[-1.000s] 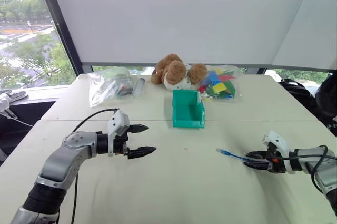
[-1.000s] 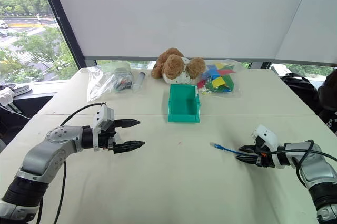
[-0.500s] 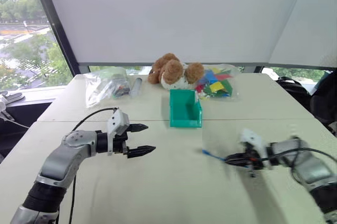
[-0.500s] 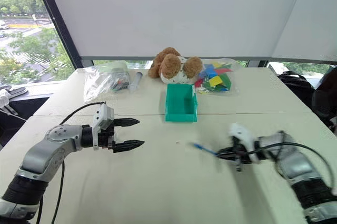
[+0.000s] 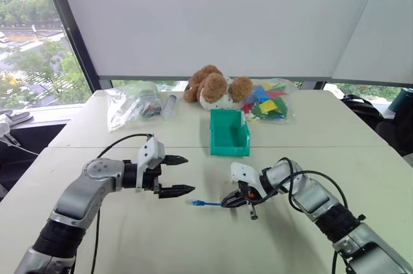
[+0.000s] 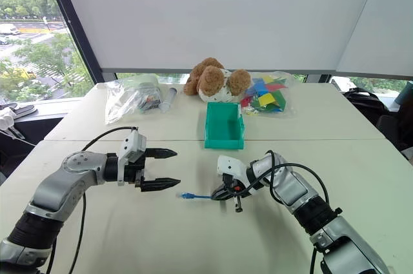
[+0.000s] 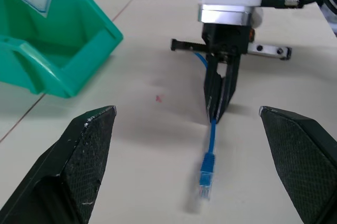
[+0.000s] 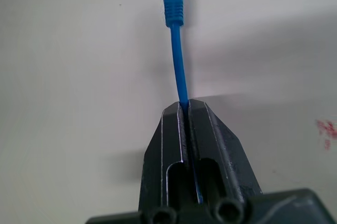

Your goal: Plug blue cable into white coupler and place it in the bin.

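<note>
blue cable [image 5: 205,203] — before the bin [image 5: 230,133]

A pale worktop [image 5: 193,242] stands before white roller blinds [image 5: 213,16]; the window [image 5: 32,48] shows daylit green trees.

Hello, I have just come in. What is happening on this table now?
The right gripper is shut on the blue cable, with the plug end sticking out toward the left gripper. The left gripper is open and holds nothing. The green bin stands behind them, and nothing shows inside it. The cable is not yet plugged into anything.
</note>
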Motion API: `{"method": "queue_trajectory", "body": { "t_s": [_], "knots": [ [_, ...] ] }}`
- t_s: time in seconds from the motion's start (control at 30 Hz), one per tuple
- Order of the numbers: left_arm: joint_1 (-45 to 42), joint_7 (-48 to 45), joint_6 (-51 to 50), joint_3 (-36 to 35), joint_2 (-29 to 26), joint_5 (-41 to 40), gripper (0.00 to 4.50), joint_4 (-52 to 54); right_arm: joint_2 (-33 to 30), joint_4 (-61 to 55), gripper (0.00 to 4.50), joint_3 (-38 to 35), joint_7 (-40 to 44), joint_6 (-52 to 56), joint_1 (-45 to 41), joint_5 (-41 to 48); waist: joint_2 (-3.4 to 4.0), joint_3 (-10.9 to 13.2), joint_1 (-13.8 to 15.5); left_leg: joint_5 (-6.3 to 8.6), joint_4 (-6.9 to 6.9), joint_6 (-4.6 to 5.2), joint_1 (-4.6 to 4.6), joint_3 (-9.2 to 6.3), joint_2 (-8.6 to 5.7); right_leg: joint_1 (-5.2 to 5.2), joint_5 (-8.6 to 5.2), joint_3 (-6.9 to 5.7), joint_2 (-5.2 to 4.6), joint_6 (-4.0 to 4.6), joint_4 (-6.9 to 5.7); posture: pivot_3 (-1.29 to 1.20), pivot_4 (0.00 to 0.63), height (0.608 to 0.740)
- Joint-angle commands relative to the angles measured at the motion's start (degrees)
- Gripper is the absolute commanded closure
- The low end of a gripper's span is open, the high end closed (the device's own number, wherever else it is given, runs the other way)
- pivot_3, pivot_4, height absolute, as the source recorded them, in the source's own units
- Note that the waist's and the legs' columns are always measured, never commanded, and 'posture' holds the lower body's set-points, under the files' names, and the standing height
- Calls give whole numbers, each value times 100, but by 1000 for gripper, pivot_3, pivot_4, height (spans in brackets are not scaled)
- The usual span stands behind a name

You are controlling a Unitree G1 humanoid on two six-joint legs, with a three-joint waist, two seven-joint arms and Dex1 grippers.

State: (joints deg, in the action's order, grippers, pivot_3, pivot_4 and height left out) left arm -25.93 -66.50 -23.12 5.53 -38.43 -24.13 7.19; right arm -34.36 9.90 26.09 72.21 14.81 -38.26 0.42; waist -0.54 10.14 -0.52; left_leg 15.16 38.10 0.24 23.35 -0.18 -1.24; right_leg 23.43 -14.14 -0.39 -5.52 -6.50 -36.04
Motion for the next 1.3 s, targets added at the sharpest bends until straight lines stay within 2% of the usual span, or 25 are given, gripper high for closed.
{"method": "queue_trajectory", "body": {
  "t_s": [0.03, 0.23, 0.5, 0.8, 0.9, 1.07, 1.1, 1.13, 1.17, 1.3],
  "knots": [
    [62, -217, 330, 179, -74, 197, 0, 81, -53, -202, 3111, -180, 1, 188, 8, 43, 0, 0, -2, 0, 0, 0, 0, 0, 0, 0, 0, 0, 0, 0, -1, 0, 150, 740],
    [-205, -752, 898, 526, 84, 449, 0, -716, -329, -1304, 120, -800, -140, 837, 242, 411, 2, 1, 13, 0, 0, 0, 2, -1, 2, 3, 0, -1, 1, 0, -2, 0, 150, 740],
    [-728, -1476, 2299, 1161, 524, 1223, 0, -2524, -964, -3038, 53, -1585, -514, 1889, 1059, 954, 1, 0, 57, 1, 0, 2, 3, 2, 3, 5, 0, -3, 1, 0, 0, 0, 150, 740],
    [-1049, -1548, 3196, 1291, 870, 1738, 0, -3781, -1074, -3951, 53, -1954, -1200, 2621, 1586, 1257, 0, 0, 129, 1, 2, 3, 4, 2, 4, 5, 0, -2, -4, 0, 0, 0, 150, 740],
    [-1042, -1547, 3295, 1307, 896, 1820, 856, -3906, -1088, -4054, 0, -1977, -1352, 2717, 1648, 1310, -1, -1, 122, 1, 4, 3, 4, 2, 5, 4, 0, -2, -4, 1, 0, 0, 150, 740],
    [-1021, -1538, 3323, 1290, 929, 1821, 3278, -3954, -1122, -4127, 0, -1975, -1489, 2773, 1686, 1386, -1, -2, 121, 2, 3, 3, 4, 1, 5, 4, 0, -2, -4, 0, 0, 0, 150, 740],
    [-1002, -1537, 3310, 1286, 927, 1812, 3909, -3937, -1131, -4153, 0, -1976, -1515, 2784, 1702, 1406, -1, -2, 120, 2, 3, 3, 4, 1, 5, 4, 0, -2, -4, 0, 0, 0, 150, 740],
    [-969, -1534, 3276, 1283, 928, 1791, 4233, -3878, -1098, -4206, 0, -2025, -1573, 2849, 1723, 1474, -1, -2, 121, 2, 4, 3, 4, 1, 5, 4, 0, -2, -4, 0, 0, 0, 150, 740],
    [-961, -1502, 3205, 1251, 946, 1740, 4443, -3776, -996, -4306, 0, -2154, -1678, 3013, 1769, 1638, -1, -2, 123, 2, 3, 3, 4, 1, 5, 4, 0, -2, -4, 0, 0, 0, 150, 740],
    [-1169, -1095, 2940, 980, 1142, 1520, 4443, -3384, -549, -4765, 0, -2735, -2234, 4099, 2038, 2388, -2, -1, 139, 2, 4, 4, 6, -5, 6, 1, 0, -3, -5, 0, 0, 0, 150, 740]
  ]
}}
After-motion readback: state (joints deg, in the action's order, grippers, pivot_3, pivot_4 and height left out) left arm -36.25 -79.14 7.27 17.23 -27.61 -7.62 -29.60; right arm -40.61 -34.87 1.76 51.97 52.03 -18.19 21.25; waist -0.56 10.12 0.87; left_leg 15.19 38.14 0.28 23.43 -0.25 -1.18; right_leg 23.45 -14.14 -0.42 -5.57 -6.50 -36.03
